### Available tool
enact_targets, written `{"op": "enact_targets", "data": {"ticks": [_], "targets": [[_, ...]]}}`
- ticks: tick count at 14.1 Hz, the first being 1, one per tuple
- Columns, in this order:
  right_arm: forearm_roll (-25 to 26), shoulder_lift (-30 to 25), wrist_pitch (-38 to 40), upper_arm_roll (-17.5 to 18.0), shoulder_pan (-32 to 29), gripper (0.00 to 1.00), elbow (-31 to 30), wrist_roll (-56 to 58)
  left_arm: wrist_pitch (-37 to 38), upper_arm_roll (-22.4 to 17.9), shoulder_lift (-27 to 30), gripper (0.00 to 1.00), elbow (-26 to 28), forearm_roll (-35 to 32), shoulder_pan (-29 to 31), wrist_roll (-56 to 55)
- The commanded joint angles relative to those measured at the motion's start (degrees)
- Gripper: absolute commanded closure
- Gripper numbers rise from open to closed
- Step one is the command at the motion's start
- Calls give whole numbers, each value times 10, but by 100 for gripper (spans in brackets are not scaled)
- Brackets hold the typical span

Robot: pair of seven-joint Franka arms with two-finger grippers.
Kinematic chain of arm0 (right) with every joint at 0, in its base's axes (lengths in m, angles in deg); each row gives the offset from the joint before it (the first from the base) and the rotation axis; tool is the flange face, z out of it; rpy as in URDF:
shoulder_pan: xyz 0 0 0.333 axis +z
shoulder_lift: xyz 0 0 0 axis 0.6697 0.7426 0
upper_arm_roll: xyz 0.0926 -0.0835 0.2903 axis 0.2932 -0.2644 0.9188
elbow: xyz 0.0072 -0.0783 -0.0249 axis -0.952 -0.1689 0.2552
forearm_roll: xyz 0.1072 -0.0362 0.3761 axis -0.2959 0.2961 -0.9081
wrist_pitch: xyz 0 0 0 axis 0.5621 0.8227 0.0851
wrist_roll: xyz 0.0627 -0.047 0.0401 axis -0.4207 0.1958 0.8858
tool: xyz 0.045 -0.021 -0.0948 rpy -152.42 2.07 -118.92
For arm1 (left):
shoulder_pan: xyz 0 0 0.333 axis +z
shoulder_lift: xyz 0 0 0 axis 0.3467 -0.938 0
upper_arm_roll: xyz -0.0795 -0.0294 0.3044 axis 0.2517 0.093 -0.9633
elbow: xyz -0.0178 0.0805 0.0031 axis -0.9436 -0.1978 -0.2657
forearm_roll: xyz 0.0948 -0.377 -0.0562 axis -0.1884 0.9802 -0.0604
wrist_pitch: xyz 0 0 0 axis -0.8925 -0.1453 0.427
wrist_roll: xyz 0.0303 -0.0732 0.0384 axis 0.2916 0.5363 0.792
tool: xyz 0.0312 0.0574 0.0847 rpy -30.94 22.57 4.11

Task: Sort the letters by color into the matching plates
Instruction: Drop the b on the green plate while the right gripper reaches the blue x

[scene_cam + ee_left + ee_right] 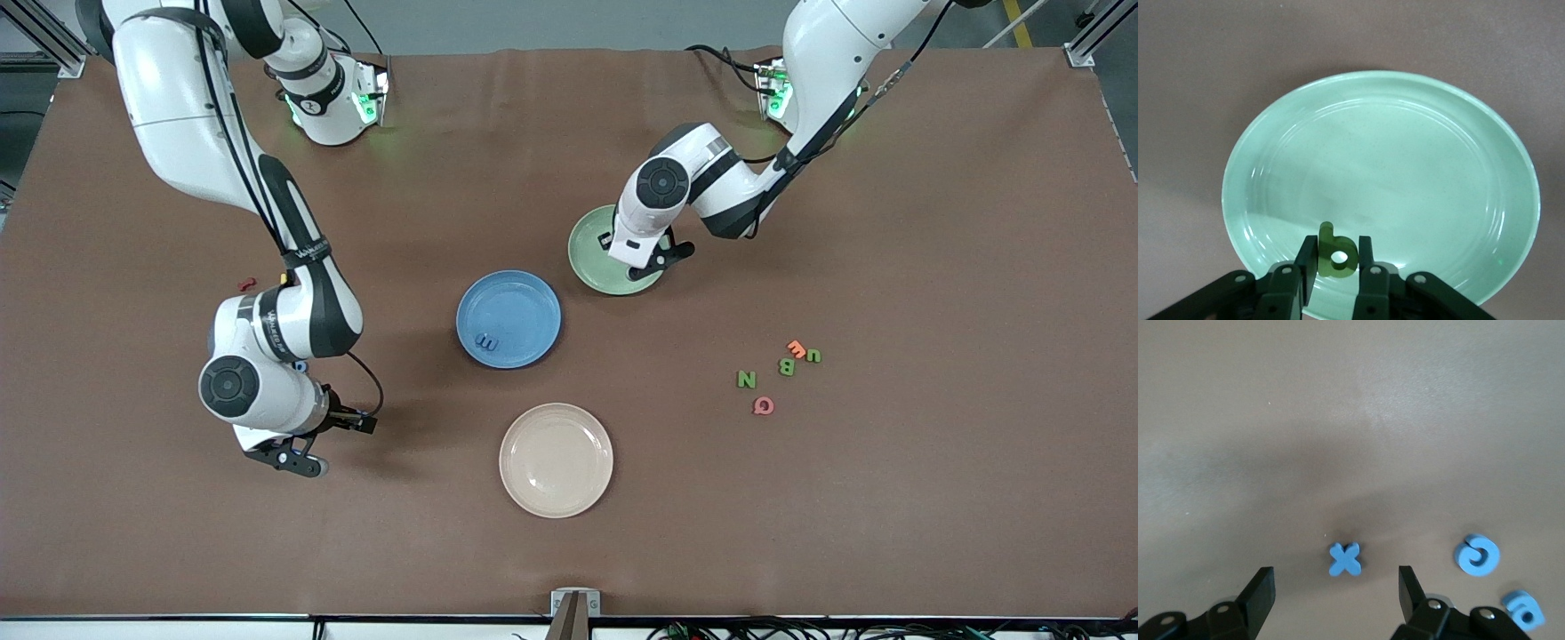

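Now the left gripper (1336,273) is over the pale green plate (1418,147), clenched on a green letter "b" (1335,251). Right gripper (1336,590) hangs w/ fingers spread over a blue "X" (1345,559) on the counter (889,498) — two more blue letters (1477,555) lie just beside it. One blue letter (487,340) sits in the blue plate (524,298); green "N" (746,380), "B" (787,366) & "u" (813,356) lie toward the left arm's end.

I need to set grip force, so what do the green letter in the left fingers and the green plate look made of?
Green letter b: probably soft foam, judging by its matte, thick, rounded edges. Green plate: hard, smooth, likely ceramic or melamine, with soft highlights on concentric rings.
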Motion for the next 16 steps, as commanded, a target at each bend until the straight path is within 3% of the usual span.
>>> {"op": "enact_targets", "data": {"ticks": [1,2,5,7,11,13,16], "targets": [[10,22,-14,8,-7,25,9,8,-8,-2,2,10,1,-9,1,-12],[10,24,-21,8,-7,25,8,16,-8,-3,3,0,0,-9,2,-12],[10,31,-46,8,-6,25,-9,17,-1,-4,19,0,-5,-9,12,-9],[10,31,-51,8,-6,30,-12,17,-1,-24,30,0,-15,-13,16,-6],[10,33,-48,8,-6,37,-13,19,41,-81,40,0,-70,-85,20,-6],[9,33,-44,8,-5,39,-13,19,62,-91,36,0,-103,-95,34,0],[9,31,-36,8,-3,39,-22,19,66,-91,39,0,-110,-130,80,56]]}}
